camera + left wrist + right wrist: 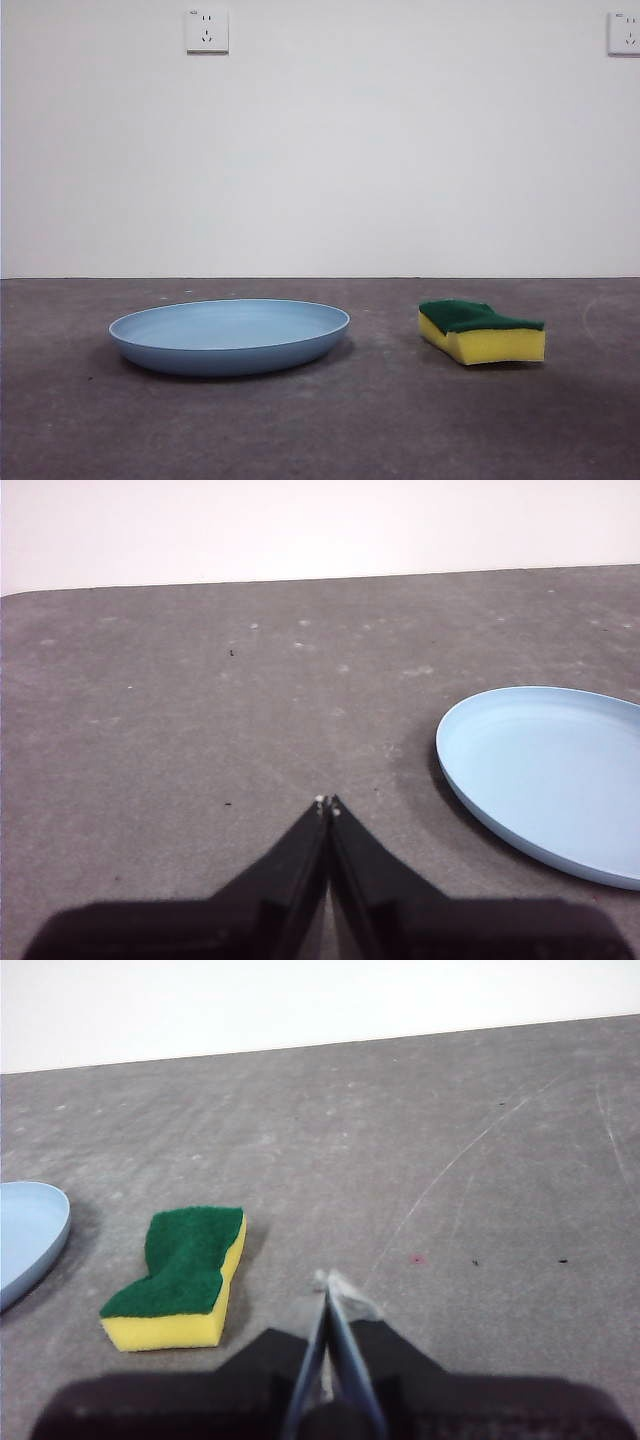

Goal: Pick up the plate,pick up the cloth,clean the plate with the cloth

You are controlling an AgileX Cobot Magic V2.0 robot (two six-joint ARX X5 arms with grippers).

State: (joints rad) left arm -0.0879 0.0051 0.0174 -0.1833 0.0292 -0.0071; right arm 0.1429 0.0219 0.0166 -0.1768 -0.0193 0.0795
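The light-blue plate (230,335) lies flat on the dark grey table, left of centre in the front view. The cloth (481,331), a yellow sponge block with its green layer on top, rests on the table to the plate's right, apart from it. In the left wrist view my left gripper (327,804) hangs shut and holds nothing, with the plate (550,770) off to one side of it. My right gripper (327,1282) is also shut and holds nothing, beside the cloth (183,1272) without touching it. Neither arm shows in the front view.
A white wall stands behind the table, with two power sockets (207,30) high on it. The table surface (380,420) is scuffed grey, with a pale curved scratch (450,1175) near the right gripper.
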